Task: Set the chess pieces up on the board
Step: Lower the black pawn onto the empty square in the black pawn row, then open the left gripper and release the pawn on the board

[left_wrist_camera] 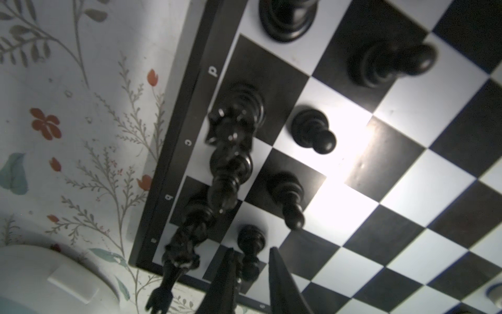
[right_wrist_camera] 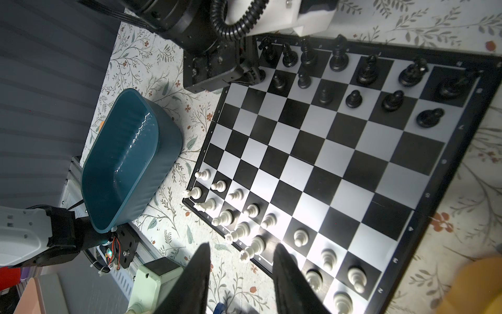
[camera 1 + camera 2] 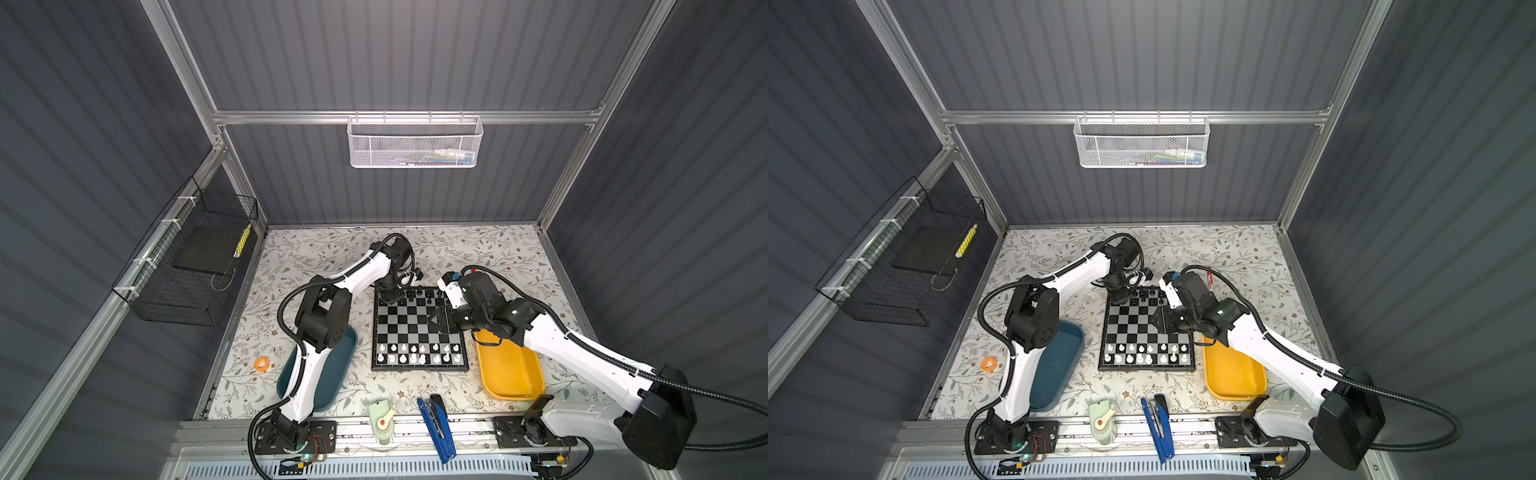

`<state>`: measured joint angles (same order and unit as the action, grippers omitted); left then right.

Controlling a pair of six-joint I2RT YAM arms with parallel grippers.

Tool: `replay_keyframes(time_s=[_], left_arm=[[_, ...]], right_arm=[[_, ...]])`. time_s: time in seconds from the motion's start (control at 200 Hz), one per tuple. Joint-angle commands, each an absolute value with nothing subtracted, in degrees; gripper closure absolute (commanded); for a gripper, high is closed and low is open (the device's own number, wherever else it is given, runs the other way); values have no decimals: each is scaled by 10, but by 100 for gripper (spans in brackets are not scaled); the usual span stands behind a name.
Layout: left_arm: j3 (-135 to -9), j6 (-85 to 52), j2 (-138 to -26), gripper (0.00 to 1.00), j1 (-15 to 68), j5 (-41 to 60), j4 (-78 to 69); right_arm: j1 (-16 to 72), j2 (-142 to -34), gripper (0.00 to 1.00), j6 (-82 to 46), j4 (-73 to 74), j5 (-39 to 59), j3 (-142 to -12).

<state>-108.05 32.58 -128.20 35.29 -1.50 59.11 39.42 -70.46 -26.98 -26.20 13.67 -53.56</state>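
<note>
The board lies mid-table, also seen as the board in the right wrist view. White chess pieces fill its two near rows and black chess pieces stand along the far rows. My left gripper is down at the far left corner. In the left wrist view the left gripper straddles a standing black pawn, jaws slightly apart, with a gap on one side. My right gripper hovers open over the board's right side, with nothing between the fingers of the right gripper.
A teal tray sits left of the board under the left arm, and a yellow tray sits to the right under the right arm. An orange disc, a pale green device and a blue tool lie near the front edge.
</note>
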Motion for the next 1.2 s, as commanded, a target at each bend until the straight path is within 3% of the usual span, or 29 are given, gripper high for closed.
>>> replay_keyframes(time_s=[0.0,1.196], left_arm=[[-1099,329,-1288,75,357,-11,607],[-1096,339,-1262,70,357,-25,636]], right_arm=[[396,-712,60,-267,-258,136,-532],[396,-704,59,-262,-262,135,-536]])
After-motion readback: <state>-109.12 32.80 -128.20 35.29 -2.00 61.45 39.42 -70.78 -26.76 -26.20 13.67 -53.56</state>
